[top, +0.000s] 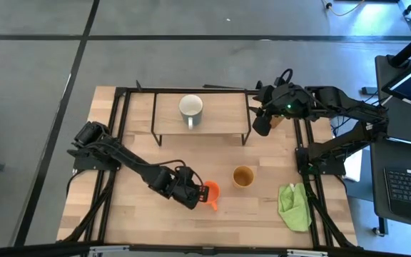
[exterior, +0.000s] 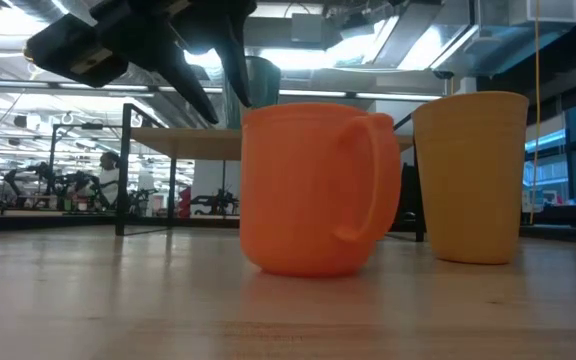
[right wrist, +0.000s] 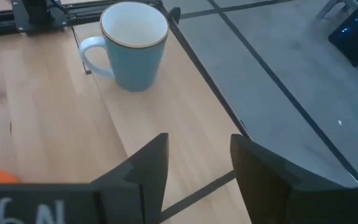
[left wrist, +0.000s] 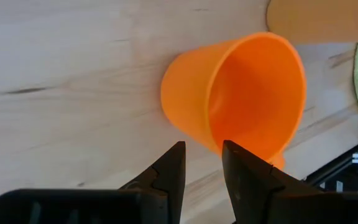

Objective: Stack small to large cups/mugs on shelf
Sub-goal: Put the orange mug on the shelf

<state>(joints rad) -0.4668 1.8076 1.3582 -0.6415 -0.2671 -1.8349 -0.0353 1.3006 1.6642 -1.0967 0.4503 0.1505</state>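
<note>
The small orange mug (top: 210,191) stands upright on the table, its handle (left wrist: 277,160) toward the near edge. My left gripper (left wrist: 202,163) is open at the mug's left rim, one finger outside the wall and one over the opening. The mustard cup (top: 243,175) stands to the mug's right. The light blue mug (top: 190,108) stands on the shelf (top: 223,114). My right gripper (right wrist: 197,168) is open and empty over the shelf's right end. A brownish thing (top: 277,120) shows under the right arm; I cannot tell if it is the tumbler. My left gripper comes slanting down from the table's left at the orange mug's rim (left wrist: 215,144), on the side away from the handle. Its fingers (left wrist: 174,163) stand astride the wall with a gap between them. I cannot tell whether they touch it.
A green cloth (top: 295,205) lies at the near right of the table. Black frame rails (top: 118,143) run along both sides of the table. The shelf's board has bare room on either side of the light blue mug.
</note>
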